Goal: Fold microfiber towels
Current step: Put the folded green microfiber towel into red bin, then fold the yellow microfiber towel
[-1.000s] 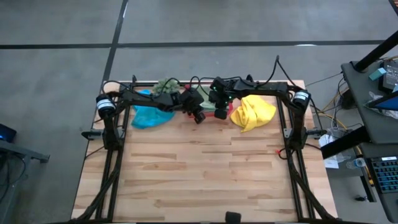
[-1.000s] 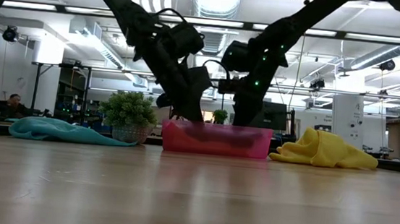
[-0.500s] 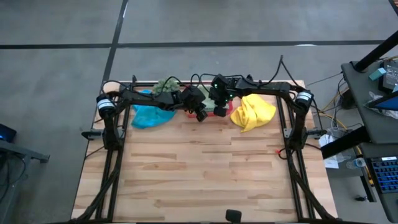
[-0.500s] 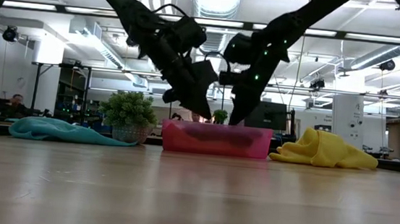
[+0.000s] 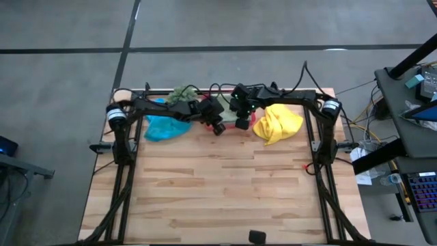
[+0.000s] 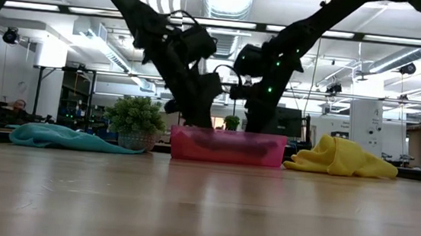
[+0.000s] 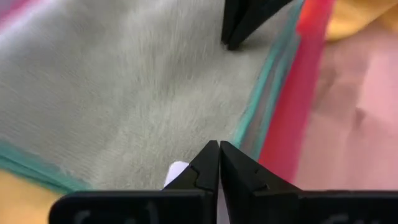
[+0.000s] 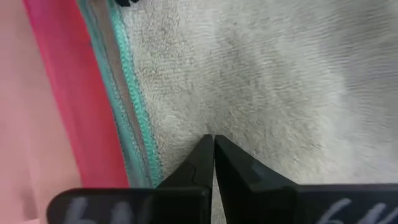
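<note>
Beside pink tray (image 6: 227, 147), plant (image 6: 135, 122), yellow towel (image 6: 341, 158)

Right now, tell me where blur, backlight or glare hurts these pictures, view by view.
Low view: ceiling lights glare and leave both arms as silhouettes over the pink tray. Left wrist view: the light green towel is soft, the shut left gripper sharper. Right wrist view: towel pile crisp. High view: even.

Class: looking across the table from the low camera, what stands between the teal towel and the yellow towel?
In the low view, a plant and a pink tray stand between the teal towel and the yellow towel.
</note>
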Tool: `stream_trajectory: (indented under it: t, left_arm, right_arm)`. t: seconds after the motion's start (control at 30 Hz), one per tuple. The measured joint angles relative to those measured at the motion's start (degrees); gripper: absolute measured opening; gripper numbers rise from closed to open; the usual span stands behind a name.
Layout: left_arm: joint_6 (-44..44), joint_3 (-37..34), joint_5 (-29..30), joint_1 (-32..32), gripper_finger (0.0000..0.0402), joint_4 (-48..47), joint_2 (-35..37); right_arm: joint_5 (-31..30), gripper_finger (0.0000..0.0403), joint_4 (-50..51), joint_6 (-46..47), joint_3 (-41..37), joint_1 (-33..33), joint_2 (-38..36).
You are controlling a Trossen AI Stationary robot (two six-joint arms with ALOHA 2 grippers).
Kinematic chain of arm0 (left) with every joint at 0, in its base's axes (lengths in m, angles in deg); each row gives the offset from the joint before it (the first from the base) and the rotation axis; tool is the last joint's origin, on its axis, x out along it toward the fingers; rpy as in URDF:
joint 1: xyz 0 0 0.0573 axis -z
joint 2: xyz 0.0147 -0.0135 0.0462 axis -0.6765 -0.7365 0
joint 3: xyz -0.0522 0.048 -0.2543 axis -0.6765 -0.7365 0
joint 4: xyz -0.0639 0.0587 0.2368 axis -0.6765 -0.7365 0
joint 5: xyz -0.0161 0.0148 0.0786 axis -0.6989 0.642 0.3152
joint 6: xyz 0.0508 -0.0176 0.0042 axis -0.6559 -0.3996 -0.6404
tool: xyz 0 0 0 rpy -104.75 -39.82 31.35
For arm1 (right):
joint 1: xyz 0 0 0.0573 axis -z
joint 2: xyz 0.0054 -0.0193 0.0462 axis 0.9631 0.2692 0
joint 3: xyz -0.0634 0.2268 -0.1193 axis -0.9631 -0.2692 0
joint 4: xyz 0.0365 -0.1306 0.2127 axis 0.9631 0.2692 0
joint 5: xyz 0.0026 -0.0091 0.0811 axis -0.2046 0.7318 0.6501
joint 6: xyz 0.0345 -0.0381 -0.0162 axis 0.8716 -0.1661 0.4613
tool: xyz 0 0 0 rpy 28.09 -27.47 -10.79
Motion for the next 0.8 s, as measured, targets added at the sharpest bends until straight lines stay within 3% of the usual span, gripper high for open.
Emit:
stream_trajectory:
  t: [0.33,0.8]
  left_arm:
    - [-0.6,-0.2,0.6,1.6,0.0,-2.7,11.6]
    - [0.2,-5.4,0.5,18.3,0.0,-1.0,22.2]
  right_arm:
    - [-0.4,0.0009,5.5,5.6,-1.5,-0.8,-9.4]
    - [-0.4,0.0009,8.0,36.7,-20.6,-6.6,-29.1]
